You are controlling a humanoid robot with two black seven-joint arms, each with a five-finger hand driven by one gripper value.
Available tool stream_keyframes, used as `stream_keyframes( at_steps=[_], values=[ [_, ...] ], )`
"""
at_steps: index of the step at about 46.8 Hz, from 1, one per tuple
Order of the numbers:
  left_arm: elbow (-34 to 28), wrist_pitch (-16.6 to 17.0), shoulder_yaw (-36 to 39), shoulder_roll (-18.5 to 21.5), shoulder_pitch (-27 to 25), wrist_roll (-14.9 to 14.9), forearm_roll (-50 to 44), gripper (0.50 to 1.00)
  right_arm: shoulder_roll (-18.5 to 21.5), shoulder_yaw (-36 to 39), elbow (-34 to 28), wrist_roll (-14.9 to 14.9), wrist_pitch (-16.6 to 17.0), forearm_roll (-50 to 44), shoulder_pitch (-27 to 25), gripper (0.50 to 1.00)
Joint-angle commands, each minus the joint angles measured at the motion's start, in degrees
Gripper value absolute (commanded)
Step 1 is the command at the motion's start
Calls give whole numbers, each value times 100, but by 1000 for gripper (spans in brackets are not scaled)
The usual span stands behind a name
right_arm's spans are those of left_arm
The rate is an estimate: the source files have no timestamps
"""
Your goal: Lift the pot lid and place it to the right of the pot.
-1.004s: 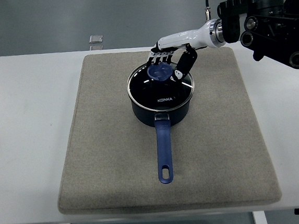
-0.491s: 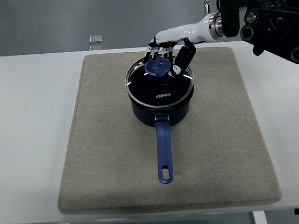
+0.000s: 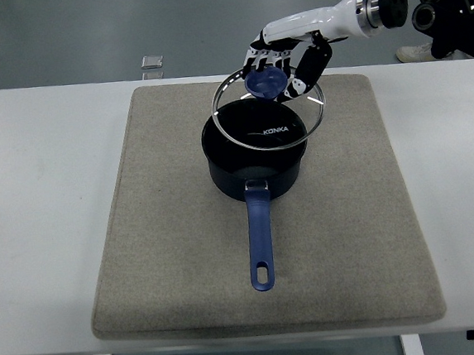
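A dark blue pot (image 3: 245,170) with a long blue handle stands on the grey mat, handle pointing toward me. My right hand (image 3: 282,72), white with black fingers, comes in from the upper right and is shut on the blue knob (image 3: 264,81) of the glass pot lid (image 3: 270,113). The lid hangs tilted in the air, above the pot and a little to its upper right, clear of the rim. The left arm does not show.
The grey mat (image 3: 159,234) covers most of the white table (image 3: 40,203). A small metal fitting sits beyond the table's back edge, behind the mat's far left corner. The mat to the right of the pot is bare.
My right hand has lifted the lid off the pot and carried it up and slightly right. The lid now tilts. The pot has not moved.
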Motion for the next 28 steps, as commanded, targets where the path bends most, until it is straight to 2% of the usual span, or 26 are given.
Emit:
stream_keyframes(
  at_steps=[1,15,28],
  values=[
    [0,0,0,0,1,1,0,1000,-195,-17,92,-1,44,-18,-4,500],
    [0,0,0,0,1,1,0,1000,-907,-35,171,-10,70,-27,-109,500],
    [0,0,0,0,1,1,0,1000,-1251,26,136,-10,-18,-71,-716,500]
  ],
)
